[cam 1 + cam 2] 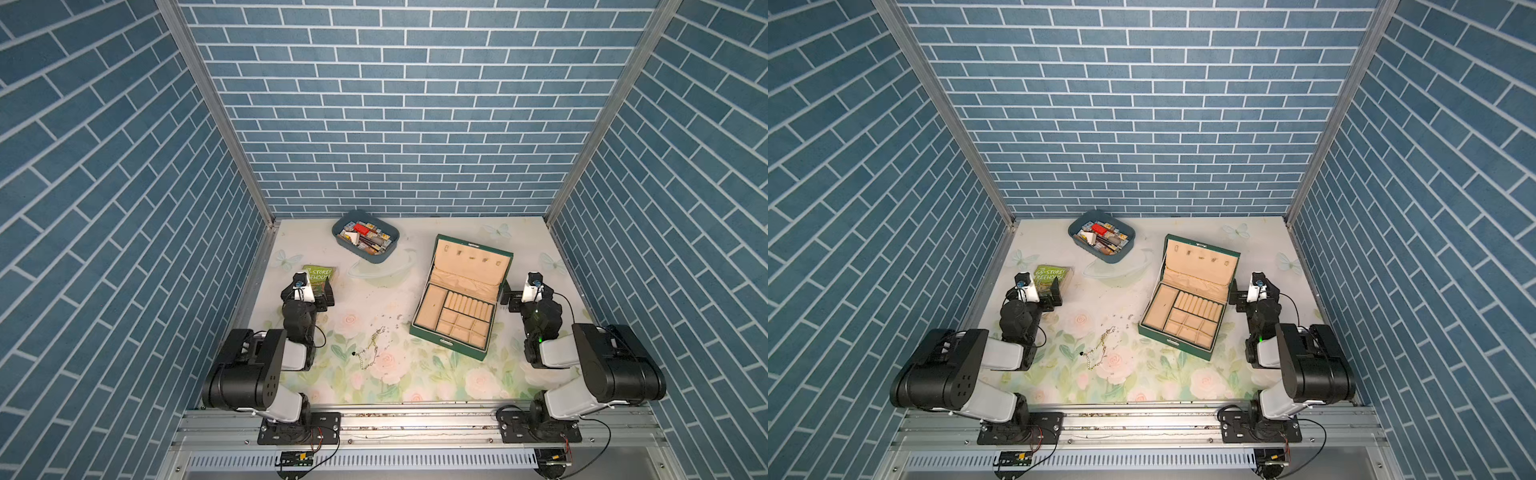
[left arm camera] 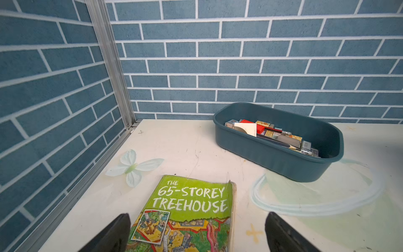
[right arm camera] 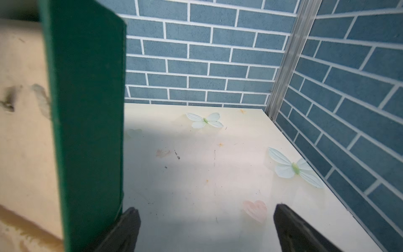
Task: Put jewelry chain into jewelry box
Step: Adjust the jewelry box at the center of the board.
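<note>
Top views show the thin pale gold jewelry chain point(image 1: 371, 348) untouched on the desk point(image 1: 415, 374); left end effector point(image 2: 197, 233) and right end effector point(image 3: 206, 229) gape empty, so a pinch comes next, then the open dark green jewelry box point(image 1: 455, 307).

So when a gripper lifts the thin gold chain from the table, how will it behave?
The jewelry chain lies in loose bends, so it probably hangs limp and swings. Its fine links look light. Pushed, it would likely bunch up rather than slide whole.
</note>
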`<action>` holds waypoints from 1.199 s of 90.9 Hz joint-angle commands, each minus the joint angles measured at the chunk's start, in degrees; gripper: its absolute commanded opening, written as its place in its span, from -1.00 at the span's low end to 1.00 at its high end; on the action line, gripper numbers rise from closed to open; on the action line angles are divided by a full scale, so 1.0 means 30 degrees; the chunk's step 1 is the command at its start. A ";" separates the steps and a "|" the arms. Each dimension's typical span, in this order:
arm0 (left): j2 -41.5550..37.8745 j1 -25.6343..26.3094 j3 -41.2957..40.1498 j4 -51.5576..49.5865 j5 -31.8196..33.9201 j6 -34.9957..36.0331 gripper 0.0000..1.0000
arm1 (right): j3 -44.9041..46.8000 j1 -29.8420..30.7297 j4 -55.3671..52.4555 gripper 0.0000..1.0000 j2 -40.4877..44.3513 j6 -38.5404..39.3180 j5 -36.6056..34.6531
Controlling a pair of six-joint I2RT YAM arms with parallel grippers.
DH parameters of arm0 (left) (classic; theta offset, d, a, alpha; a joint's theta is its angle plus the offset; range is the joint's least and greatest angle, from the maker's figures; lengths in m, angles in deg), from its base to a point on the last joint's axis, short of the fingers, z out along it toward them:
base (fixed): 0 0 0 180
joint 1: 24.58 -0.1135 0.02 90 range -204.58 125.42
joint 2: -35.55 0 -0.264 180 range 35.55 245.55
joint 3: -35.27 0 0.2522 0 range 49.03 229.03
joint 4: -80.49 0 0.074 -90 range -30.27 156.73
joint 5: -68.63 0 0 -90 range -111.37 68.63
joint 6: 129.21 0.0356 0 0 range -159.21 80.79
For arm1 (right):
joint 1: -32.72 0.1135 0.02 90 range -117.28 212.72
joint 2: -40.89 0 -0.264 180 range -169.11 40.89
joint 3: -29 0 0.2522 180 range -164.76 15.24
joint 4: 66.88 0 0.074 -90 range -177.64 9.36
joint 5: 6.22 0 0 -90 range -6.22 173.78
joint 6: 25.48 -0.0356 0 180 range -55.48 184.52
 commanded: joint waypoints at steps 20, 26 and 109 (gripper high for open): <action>0.0127 -0.0155 0.0291 -0.0123 -0.0234 0.0012 0.99 | -0.0230 0.0067 -0.0137 0.99 0.0020 0.0278 0.0170; 0.0127 -0.0140 0.0291 -0.0152 -0.0219 0.0010 0.99 | -0.0220 0.0073 -0.0140 0.99 0.0024 0.0278 0.0170; -0.8045 0.1039 1.0214 -2.2495 0.0795 -1.4443 0.99 | -0.4852 0.1703 -1.9841 1.00 1.2012 -1.1802 -0.4803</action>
